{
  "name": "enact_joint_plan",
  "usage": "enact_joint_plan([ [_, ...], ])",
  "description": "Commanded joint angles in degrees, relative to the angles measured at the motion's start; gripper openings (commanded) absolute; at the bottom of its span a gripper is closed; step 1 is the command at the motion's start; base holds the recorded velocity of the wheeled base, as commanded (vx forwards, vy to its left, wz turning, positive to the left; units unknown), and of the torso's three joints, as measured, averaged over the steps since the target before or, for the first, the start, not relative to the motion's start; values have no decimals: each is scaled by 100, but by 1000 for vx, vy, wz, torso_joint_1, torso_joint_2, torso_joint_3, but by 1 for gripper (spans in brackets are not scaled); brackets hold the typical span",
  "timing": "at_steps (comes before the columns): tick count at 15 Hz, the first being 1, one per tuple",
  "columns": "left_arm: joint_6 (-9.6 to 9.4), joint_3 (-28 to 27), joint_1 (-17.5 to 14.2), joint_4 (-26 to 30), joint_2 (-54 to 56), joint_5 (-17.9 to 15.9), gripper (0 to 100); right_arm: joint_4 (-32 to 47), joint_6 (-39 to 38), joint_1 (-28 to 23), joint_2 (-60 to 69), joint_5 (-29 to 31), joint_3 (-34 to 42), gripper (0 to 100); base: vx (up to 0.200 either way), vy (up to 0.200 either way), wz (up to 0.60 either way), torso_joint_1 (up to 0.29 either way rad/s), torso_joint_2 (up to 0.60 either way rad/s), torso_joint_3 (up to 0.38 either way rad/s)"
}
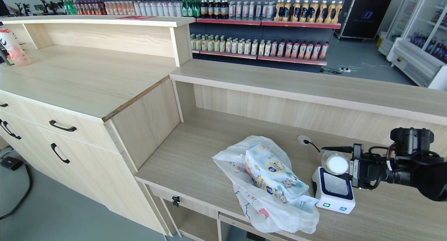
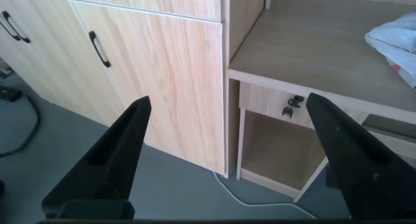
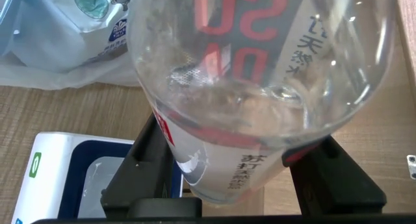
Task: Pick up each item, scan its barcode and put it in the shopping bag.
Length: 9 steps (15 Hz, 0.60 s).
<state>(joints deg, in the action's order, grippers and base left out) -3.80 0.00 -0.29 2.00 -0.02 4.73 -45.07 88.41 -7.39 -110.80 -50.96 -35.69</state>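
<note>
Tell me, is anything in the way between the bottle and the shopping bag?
Nothing visible blocks it. The right gripper holds the bottle above the scanner, and the shopping bag lies right beside the scanner. A tissue pack already fills part of the bag's mouth, which might crowd it.

Robot hardware: all matte black.
Right arm (image 1: 401, 171): black tube links, a round drum-shaped joint housing (image 1: 412, 136) at the far right, thin black cables (image 1: 379, 152) looping loose over the wrist, one pale rectangular plate (image 1: 352, 168) on the wrist face. Right gripper (image 1: 338, 164): slim black fingers (image 1: 335, 149) from the head camera; from its own wrist camera they read as broad, flat black bars on a black base block. Left gripper (image 2: 227, 165): two black wedge fingers (image 2: 110, 159), wide at the root and tapering to blunt tips, flat matte faces with sharp edges, a small stepped ledge near the root of each.
</note>
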Motion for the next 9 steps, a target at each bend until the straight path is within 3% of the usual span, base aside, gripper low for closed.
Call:
enact_joint_plan([
  [1,2,0,-6,2,2,2,100,147,-377,-8,480,-2,-104,0,0,0,0,0,0,0],
  [5,-6,0,-6,2,2,2,100,1571,-2530,-26,2484,156,-113,0,0,0,0,0,0,0],
  [9,2,0,-6,2,2,2,100,1721,-3980,-263,3056,244,177,0,0,0,0,0,0,0],
])
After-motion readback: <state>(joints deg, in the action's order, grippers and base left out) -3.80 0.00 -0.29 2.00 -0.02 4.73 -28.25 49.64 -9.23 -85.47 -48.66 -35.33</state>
